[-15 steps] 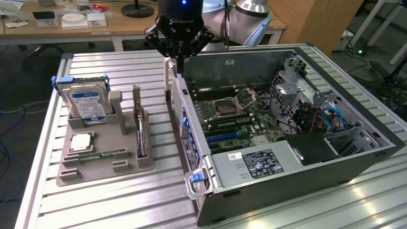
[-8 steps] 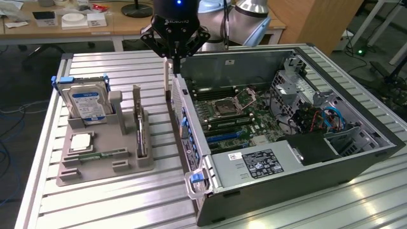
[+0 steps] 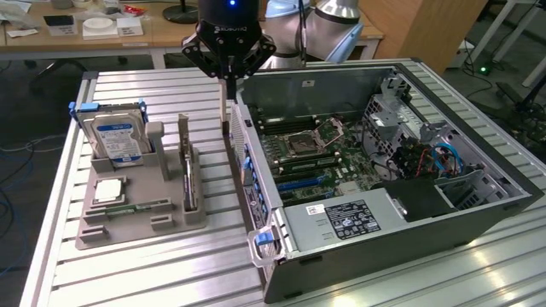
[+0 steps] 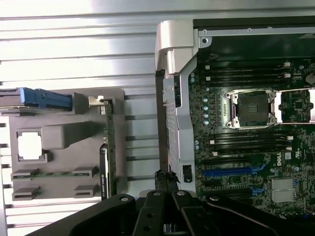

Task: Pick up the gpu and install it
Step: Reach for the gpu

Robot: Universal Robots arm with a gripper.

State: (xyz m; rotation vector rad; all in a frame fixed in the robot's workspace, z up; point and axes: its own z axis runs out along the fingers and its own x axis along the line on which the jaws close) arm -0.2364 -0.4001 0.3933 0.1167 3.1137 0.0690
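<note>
The gpu (image 3: 188,176) stands on edge in a slot of the grey holder (image 3: 137,217), dark, with its silvery bracket at the far end. In the wrist view the gpu (image 4: 109,142) shows edge-on in the same holder (image 4: 64,135). My gripper (image 3: 229,86) hangs above the table between the holder and the open computer case (image 3: 477,211). Its long thin fingers are pressed together, shut, with nothing between them. The gripper (image 4: 159,74) runs alongside the case's side wall, apart from the gpu.
The holder also carries a hard drive (image 3: 117,137) with a blue-white label, a square processor (image 3: 109,190) and a green memory stick (image 3: 140,206). Inside the case lies the motherboard (image 3: 316,160) with blue slots (image 4: 226,172). The table (image 3: 153,275) is slatted metal.
</note>
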